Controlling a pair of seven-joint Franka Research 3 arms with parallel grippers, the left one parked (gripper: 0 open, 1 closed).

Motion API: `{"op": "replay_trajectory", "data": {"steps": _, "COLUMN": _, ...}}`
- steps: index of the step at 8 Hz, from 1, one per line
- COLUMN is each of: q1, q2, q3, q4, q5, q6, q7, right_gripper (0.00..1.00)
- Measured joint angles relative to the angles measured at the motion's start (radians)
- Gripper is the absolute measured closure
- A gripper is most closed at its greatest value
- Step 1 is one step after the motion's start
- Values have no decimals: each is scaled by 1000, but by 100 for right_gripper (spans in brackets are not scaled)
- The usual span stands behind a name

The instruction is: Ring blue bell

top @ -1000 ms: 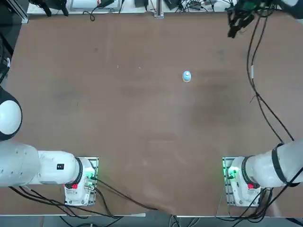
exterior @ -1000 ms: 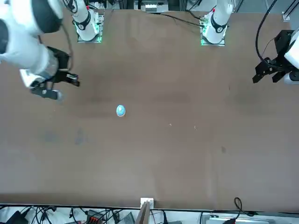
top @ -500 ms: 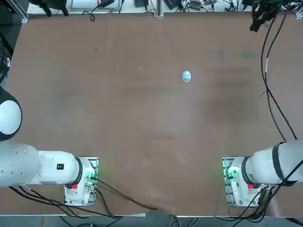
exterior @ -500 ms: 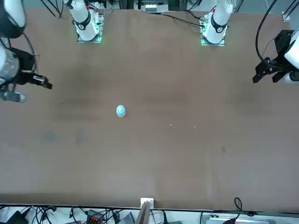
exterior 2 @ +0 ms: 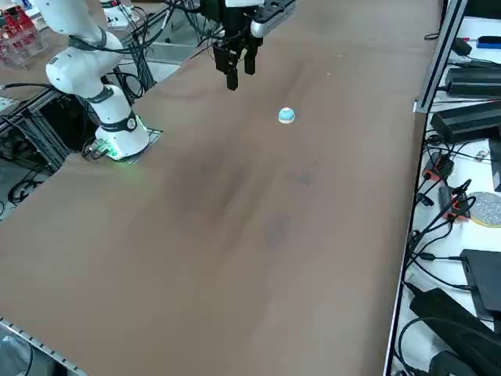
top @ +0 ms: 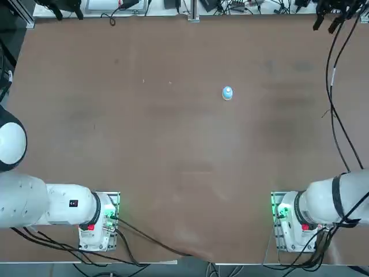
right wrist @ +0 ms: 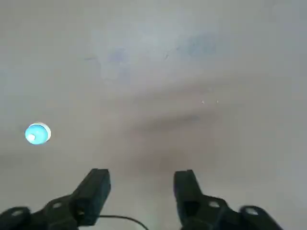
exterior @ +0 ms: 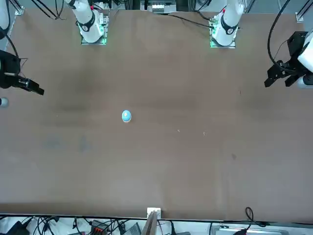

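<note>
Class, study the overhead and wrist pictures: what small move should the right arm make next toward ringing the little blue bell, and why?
Probably swing the right pincer sideways until it hangs over the small light-blue domed bell. Its fingers stand apart over bare brown tabletop, well above it, and the bell sits untouched off to one side in the wrist view.

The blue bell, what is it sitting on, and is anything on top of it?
The blue bell sits on the bare brown table. Nothing is on top. The open right gripper hangs off to the side. Its underside is hidden.
</note>
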Motion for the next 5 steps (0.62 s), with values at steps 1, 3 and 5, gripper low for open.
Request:
{"op": "replay_trajectory", "data": {"steps": 1, "q1": -2, "q2": -11, "q3": 1, "q4": 4, "q5": 0, "q6": 1, "q7": -2, "right_gripper": 1}}
{"op": "replay_trajectory", "data": {"steps": 3, "q1": -2, "q2": -52, "q3": 9, "q4": -4, "q5": 0, "q6": -2, "q7": -3, "right_gripper": 0}}
{"op": "replay_trajectory", "data": {"steps": 5, "q1": -1, "q2": -107, "q3": 18, "q4": -50, "q5": 0, "q6": -6, "q7": -3, "right_gripper": 0}}
